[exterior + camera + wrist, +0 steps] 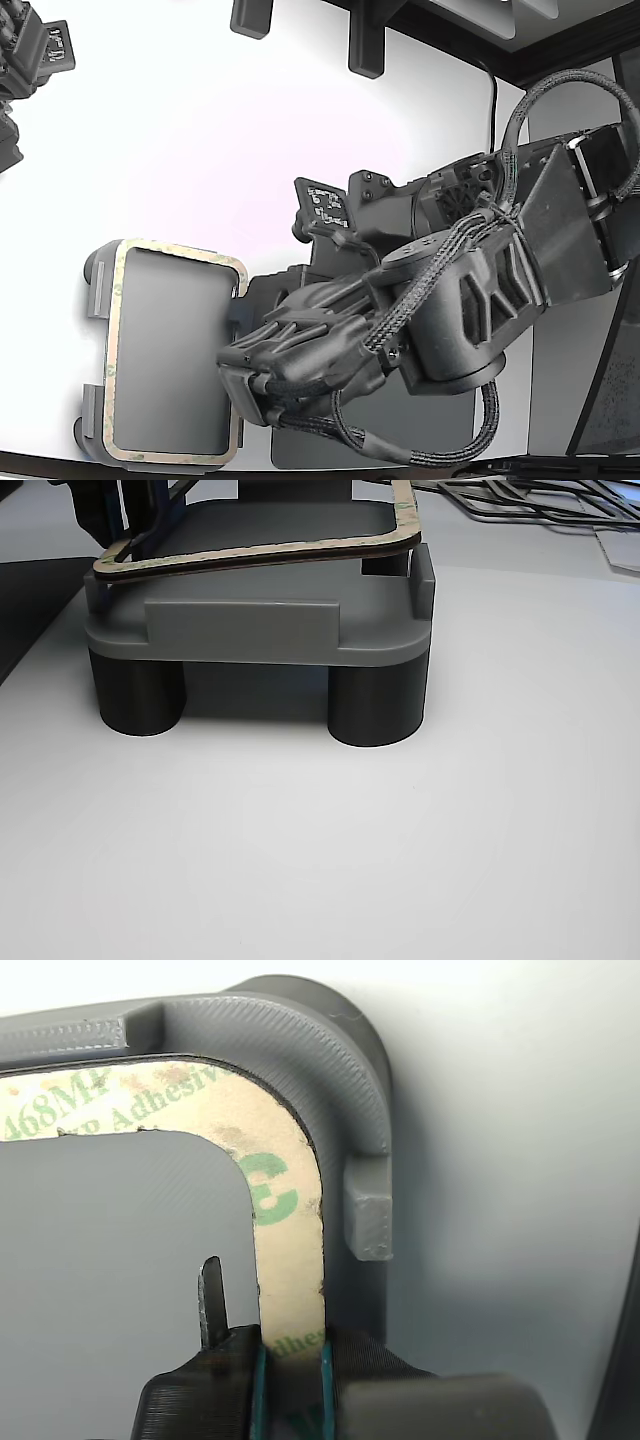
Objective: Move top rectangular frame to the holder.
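The top rectangular frame (113, 340), a thin tan ring with greenish print, lies over the light grey holder (97, 290) near the exterior view's lower left. My gripper (238, 330) reaches in from the exterior view's right and is shut on the frame's near long side. The wrist view shows both fingers pinching the frame (285, 1210) just inside the holder (340, 1090) rim, beside a raised tab. From the other view's low angle, the frame (270, 552) sits tilted above the holder (250, 630) tabs, with the gripper (120, 520) at its raised end. It is not fully seated.
A dark grey flat mat (400, 440) lies under my arm. A second arm's head (30, 60) hangs at the exterior view's upper left. Black fixtures (365, 45) line the table's far edge. Several loose thin frames (540, 505) lie behind the holder in the other view.
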Tool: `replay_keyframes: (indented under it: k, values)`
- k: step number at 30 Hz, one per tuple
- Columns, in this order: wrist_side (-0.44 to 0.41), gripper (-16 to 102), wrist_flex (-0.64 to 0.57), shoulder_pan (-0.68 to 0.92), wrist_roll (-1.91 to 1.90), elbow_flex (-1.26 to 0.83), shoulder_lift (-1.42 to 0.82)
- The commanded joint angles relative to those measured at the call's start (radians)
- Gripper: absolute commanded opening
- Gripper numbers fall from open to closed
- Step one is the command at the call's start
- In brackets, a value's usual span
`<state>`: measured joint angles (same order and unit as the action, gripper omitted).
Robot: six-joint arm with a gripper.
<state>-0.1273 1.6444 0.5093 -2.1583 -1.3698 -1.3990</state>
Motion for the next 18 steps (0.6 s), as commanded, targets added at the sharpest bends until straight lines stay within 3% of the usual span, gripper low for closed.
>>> replay_keyframes:
  k: [1, 14, 16, 18]
  values:
    - [-0.002, 5, 0.002, -0.015, -0.005, 0.038, -0.009]
    - [0.017, 11, -0.002, -0.015, -0.005, 0.041, 0.012]
    - [0.02, 15, -0.002, -0.015, -0.003, 0.041, 0.012]
    - [0.021, 28, -0.003, -0.015, 0.002, 0.035, 0.012]
